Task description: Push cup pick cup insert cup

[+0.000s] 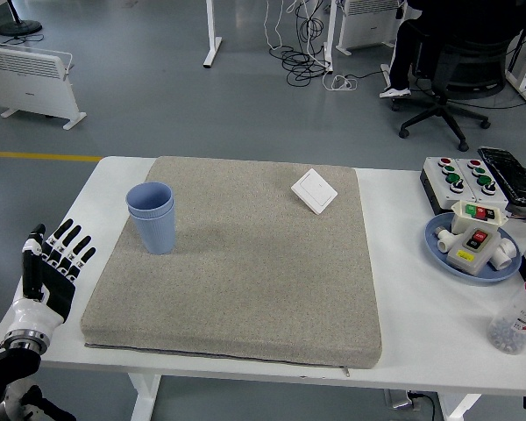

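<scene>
Two blue cups [152, 216] stand nested, one inside the other, upright on the left part of the grey mat [245, 263]. My left hand [51, 272] is at the table's left near corner, well left and below the cups, fingers spread and straight, holding nothing. My right hand is out of view.
A white wall switch [314, 190] lies on the mat's far right part. At the right are a button box [460, 178], a blue plate [440, 249] with switch parts and a clear bottle with a red cap [519, 317]. A black office chair [451, 61] stands beyond the table.
</scene>
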Tool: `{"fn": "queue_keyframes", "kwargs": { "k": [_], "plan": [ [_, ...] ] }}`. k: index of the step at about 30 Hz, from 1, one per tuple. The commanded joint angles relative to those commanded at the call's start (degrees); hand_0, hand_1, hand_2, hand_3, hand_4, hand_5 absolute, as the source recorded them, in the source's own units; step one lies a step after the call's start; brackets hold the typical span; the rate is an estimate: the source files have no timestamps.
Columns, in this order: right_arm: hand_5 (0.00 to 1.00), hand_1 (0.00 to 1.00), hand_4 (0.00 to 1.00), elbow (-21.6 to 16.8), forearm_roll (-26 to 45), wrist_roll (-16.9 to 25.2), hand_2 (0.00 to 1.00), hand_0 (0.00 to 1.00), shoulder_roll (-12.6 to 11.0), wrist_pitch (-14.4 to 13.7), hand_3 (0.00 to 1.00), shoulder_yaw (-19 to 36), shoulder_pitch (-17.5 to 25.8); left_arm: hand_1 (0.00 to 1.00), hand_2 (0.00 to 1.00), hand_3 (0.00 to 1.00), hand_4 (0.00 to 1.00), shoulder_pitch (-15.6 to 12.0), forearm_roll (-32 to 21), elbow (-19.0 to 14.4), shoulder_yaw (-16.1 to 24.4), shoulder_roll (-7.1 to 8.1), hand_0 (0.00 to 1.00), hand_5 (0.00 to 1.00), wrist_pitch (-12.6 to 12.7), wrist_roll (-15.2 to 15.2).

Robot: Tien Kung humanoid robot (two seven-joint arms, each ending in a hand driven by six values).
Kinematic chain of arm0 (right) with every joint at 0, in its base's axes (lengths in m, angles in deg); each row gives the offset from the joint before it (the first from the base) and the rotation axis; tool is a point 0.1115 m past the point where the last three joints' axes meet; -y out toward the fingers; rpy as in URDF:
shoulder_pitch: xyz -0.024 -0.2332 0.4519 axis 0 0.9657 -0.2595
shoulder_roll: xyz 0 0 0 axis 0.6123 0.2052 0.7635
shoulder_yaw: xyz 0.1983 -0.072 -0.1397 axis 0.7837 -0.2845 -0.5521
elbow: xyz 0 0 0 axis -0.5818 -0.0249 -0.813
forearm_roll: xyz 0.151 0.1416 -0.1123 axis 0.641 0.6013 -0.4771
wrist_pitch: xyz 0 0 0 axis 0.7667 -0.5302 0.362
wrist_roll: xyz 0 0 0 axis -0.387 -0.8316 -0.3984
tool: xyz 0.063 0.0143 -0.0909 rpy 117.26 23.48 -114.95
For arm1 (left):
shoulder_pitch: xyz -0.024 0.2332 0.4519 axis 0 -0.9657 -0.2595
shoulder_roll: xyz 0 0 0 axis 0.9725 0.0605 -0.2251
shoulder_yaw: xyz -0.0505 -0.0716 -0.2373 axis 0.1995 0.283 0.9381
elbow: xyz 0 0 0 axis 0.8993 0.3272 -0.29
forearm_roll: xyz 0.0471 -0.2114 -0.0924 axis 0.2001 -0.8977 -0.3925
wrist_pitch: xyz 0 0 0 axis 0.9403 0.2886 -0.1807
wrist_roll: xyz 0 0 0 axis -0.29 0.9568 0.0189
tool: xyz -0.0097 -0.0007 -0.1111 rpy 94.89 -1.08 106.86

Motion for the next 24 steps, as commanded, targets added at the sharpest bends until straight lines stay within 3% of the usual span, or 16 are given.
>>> {"fn": "queue_keyframes", "kwargs": {
  "k": [24],
  "plan": [
    [0.464, 0.595, 0.109, 0.0, 0.0, 0.2, 0.611, 0.691, 0.0, 0.0, 0.547, 0.5, 0.2, 0.844, 0.906, 0.821, 0.586, 0.4, 1.3, 0.6, -0.1, -0.64, 0.833, 0.998, 0.6, -0.2]
  ]
}}
